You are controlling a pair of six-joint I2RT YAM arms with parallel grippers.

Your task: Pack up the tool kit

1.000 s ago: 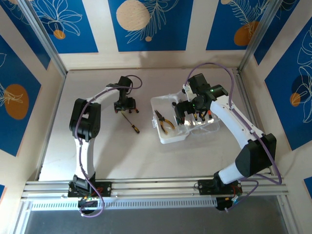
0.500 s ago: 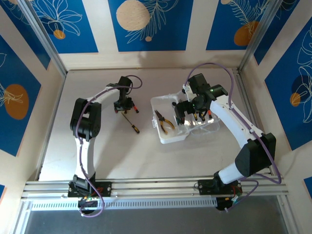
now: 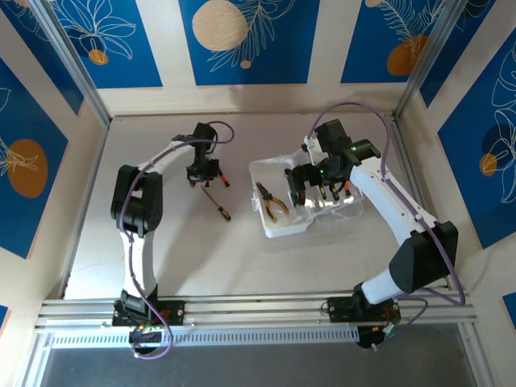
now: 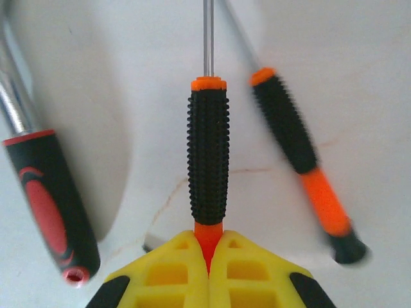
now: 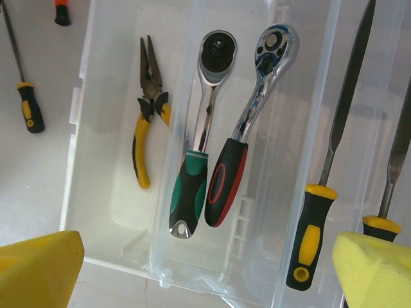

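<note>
Left gripper: the left gripper (image 4: 209, 251) had its yellow fingers (image 4: 173, 273) pressed together, pinching the orange tail of a small screwdriver.
Held screwdriver: the held screwdriver (image 4: 208, 154) had a black knurled grip with an orange collar. Its thin shaft ran straight out from the fingertips, in line with the gripper. Whether it was clear of the table (image 3: 242, 266) could not be told.
Just beside it: a second screwdriver (image 4: 298, 154), black and orange, lay on one side at a slant. A red-and-black handle (image 4: 51, 205) on a chrome shaft lay on the other.
Further out: in the overhead view a yellow-handled screwdriver (image 3: 218, 202) lay loose on the table, near the left gripper and towards the case.
Case: the clear case (image 3: 284, 228) sat open, well apart from the left gripper on its right-hand side. Pliers (image 3: 272, 201) already lay in its tray.
Right gripper: the right gripper (image 5: 205, 266) hung over the case with its fingers spread wide, holding nothing.
Under it: two ratchets (image 5: 212, 128) lay side by side. Yellow-and-black files (image 5: 327, 173) lay beside them, all roughly parallel to the pliers.
Deciding relation: the right arm was nearer the case, but the left arm held the tool. The carry would likely run rightward, with the shaft turned parallel to the tools already packed.
</note>
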